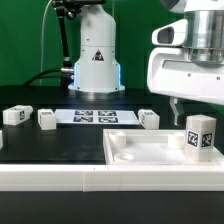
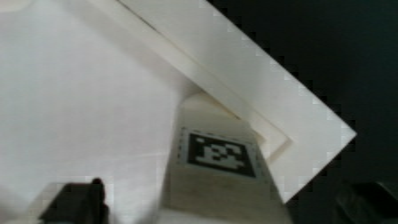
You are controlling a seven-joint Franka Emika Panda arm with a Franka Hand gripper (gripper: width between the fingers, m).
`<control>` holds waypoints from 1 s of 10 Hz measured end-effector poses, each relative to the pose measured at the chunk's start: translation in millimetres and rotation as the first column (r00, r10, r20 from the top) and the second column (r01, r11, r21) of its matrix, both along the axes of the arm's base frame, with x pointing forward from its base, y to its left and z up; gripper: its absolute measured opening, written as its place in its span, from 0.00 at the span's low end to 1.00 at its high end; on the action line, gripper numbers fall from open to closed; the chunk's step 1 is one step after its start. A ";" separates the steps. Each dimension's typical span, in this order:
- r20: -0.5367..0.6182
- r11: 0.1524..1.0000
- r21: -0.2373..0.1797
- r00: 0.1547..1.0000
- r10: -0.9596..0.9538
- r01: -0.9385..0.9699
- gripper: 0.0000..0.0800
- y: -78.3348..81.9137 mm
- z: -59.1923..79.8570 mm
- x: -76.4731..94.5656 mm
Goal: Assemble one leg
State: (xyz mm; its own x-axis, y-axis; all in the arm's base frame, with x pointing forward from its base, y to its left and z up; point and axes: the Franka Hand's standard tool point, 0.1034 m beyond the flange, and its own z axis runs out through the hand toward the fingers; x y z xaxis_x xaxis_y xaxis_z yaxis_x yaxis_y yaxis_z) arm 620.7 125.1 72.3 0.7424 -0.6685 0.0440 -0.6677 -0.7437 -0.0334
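Note:
A leg (image 1: 200,135), a small white post with a black-and-white tag, stands upright in the corner of the white panel (image 1: 140,152) at the exterior view's right. My gripper (image 1: 198,108) hangs just above it, jaws open and not touching it; one finger (image 1: 177,108) shows beside the leg's top. In the wrist view the leg (image 2: 219,150) stands between the jaws at the panel's corner (image 2: 107,90), with a gap to the dark finger (image 2: 75,203). Four more legs lie on the black table: three at the left (image 1: 15,115) (image 1: 47,118) and one in the middle (image 1: 148,118).
The marker board (image 1: 95,116) lies flat between the loose legs. The robot's base (image 1: 95,60) stands at the back centre before a green backdrop. The panel's raised rim (image 1: 120,140) runs along its far side.

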 end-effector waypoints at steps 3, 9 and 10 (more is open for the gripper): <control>-0.009 0.936 -0.038 0.937 0.349 -0.349 0.81 -1.9 2.8 3.1; -0.055 0.619 -0.065 0.622 0.781 -0.782 0.81 -4.1 2.2 2.0; -0.055 0.602 -0.069 0.605 0.794 -0.796 0.81 -6.7 1.5 2.1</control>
State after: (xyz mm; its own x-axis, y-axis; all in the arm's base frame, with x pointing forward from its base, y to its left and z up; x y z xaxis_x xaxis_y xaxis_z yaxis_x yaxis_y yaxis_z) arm 622.8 118.4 73.8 0.9804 0.1910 0.0489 0.1883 -0.9806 0.0548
